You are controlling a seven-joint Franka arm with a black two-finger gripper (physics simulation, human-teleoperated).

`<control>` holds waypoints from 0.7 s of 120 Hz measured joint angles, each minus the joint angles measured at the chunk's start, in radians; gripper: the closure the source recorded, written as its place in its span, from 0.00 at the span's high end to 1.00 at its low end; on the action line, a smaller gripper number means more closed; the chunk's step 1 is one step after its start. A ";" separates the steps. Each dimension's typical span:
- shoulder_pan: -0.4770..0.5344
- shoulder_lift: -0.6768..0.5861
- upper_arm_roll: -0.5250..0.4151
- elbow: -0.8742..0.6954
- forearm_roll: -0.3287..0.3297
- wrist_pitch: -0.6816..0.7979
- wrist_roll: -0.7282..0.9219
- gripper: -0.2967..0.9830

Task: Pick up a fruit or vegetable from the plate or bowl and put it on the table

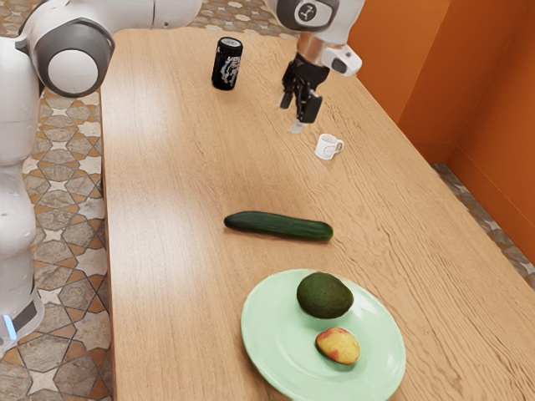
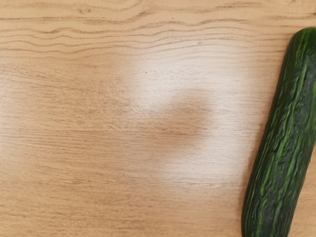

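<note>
- Exterior view: one black can, pale print unreadable; one white mug
- One cucumber, one avocado, one mango, one plate
- Tool spread

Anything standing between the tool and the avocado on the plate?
Yes: the cucumber lies on the table between the tool and the plate holding the avocado. It lies low, and the raised tool should probably clear it.

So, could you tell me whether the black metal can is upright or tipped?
Upright: the black metal can stands on end, its silver top facing up.
</note>
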 joint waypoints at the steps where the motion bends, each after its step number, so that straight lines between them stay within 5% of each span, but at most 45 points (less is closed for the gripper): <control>1: 0.000 0.000 0.000 0.000 0.000 0.003 0.001 0.77; 19: -0.016 -0.002 -0.014 0.002 0.003 0.043 0.012 0.77; 50: -0.391 0.028 -0.027 -0.003 0.034 0.067 -0.116 0.77; 72: -0.457 0.030 -0.027 -0.015 0.037 0.067 -0.218 0.77; 84: -0.462 0.039 -0.027 -0.014 -0.024 0.060 -0.262 0.77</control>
